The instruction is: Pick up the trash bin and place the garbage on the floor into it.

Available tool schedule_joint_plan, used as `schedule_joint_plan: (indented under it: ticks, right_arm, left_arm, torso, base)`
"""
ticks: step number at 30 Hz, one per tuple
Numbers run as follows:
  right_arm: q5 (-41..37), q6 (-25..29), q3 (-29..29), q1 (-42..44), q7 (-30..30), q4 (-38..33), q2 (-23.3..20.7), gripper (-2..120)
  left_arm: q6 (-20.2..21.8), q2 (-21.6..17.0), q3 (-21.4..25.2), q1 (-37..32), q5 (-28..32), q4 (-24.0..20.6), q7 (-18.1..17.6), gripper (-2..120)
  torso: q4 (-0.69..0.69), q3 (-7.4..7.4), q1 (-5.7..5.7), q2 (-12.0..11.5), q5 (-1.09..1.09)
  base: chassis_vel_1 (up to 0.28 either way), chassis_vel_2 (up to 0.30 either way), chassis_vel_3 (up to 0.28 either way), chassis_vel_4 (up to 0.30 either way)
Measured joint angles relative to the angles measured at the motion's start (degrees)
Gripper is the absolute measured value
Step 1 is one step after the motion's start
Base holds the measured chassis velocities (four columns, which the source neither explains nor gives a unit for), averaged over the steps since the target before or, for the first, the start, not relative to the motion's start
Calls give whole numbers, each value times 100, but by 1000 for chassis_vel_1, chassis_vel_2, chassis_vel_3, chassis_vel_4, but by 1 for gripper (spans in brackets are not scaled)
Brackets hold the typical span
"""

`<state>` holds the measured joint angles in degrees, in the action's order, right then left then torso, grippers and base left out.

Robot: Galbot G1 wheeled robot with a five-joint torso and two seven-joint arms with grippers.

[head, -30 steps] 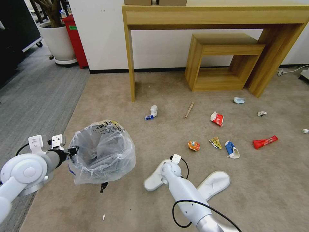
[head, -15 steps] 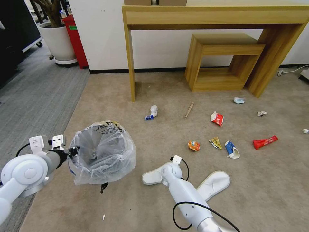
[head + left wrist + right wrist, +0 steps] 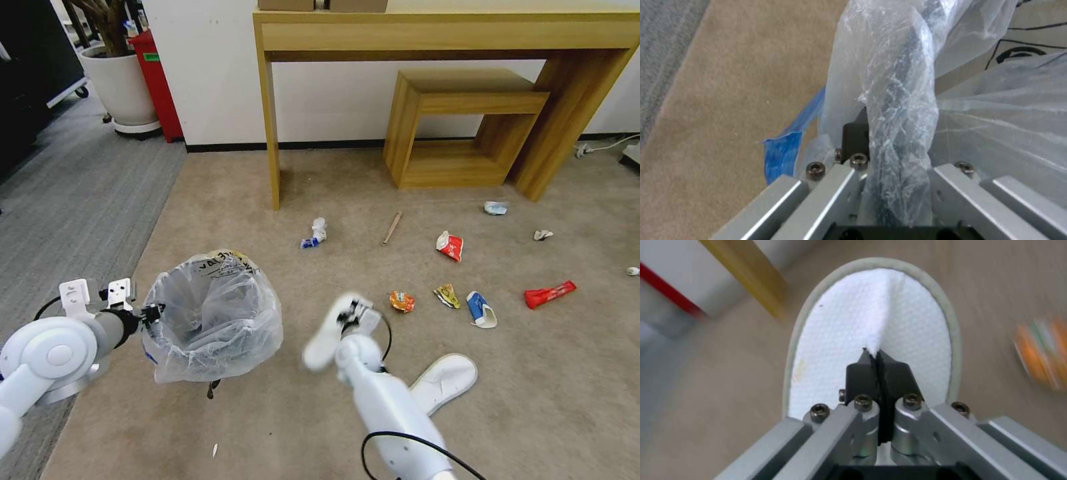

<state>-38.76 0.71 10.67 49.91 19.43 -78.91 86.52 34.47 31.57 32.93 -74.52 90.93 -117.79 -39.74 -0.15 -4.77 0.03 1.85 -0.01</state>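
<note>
Near: my right gripper [image 3: 879, 355] pinched tight on white slipper [image 3: 325, 333], lifted off floor [image 3: 280, 427]. Left gripper [image 3: 152, 312] clamped on trash bin [image 3: 212, 313] rim, bin alongside. Step: carry. Next, I judge: swing slipper over bin mouth. Beyond: wrappers [image 3: 450, 245] scattered.

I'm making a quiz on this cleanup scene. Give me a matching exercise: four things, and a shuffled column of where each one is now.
1. trash bin
2. pinched slipper
3. other slipper
4. wooden stick

A. flat on the carpet beside the right arm
B. clamped at its rim by the left gripper
C. held by the right gripper
D. in front of the small wooden shelf

Pairs: 1-B, 2-C, 3-A, 4-D
</note>
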Motion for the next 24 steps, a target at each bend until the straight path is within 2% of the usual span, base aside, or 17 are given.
schedule_joint_plan:
  ticks: [1, 2, 5, 6, 9, 13, 16, 24]
  right_arm:
    - [-30, 227, 50, 9, -349, -232, -140, 0]
    - [-30, 227, 50, 9, -349, -232, -140, 0]
    - [-756, 706, 145, 2, -1323, -1143, -486, 0]
    - [-756, 706, 145, 2, -1323, -1143, -486, 0]
    - [-1587, 807, 110, -59, -1874, -1971, -600, 0]
    - [-2055, 758, -107, -131, -1879, -2446, -526, 0]
    - [-2177, 702, -342, -177, -1813, -2553, -421, 0]
    - [-1996, 649, -1407, -52, -1709, -2167, -80, 0]
  left_arm:
    - [22, 0, -16, 5, 15, 4, -1, 0]
    - [22, 0, -16, 5, 15, 4, -1, 0]
    - [104, -2, -73, 67, 184, 18, -108, 0]
    - [104, -2, -73, 67, 184, 18, -108, 0]
    - [133, 14, -158, 156, 252, 82, -192, 0]
    - [151, 58, -232, 179, 268, 110, -208, 0]
    - [152, 105, -261, 195, 264, 134, -238, 0]
    - [152, 169, -264, 223, 270, 143, -348, 0]
  torso:
    - [0, 0, 0, 0, 1]
    - [0, 0, 0, 0, 1]
    - [0, 0, 0, 0, 2]
    - [0, 0, 0, 0, 2]
    - [2, 0, 0, 0, 2]
    - [2, 0, 0, 0, 1]
    - [3, 0, 0, 0, 0]
    - [2, 0, 0, 0, 0]
  base:
    - [0, 0, 0, 0]
    - [0, 0, 0, 0]
    - [0, 0, 0, 0]
    - [0, 0, 0, 0]
    - [0, 0, 0, 0]
    - [0, 0, 0, 0]
    - [0, 0, 0, 0]
    - [0, 0, 0, 0]
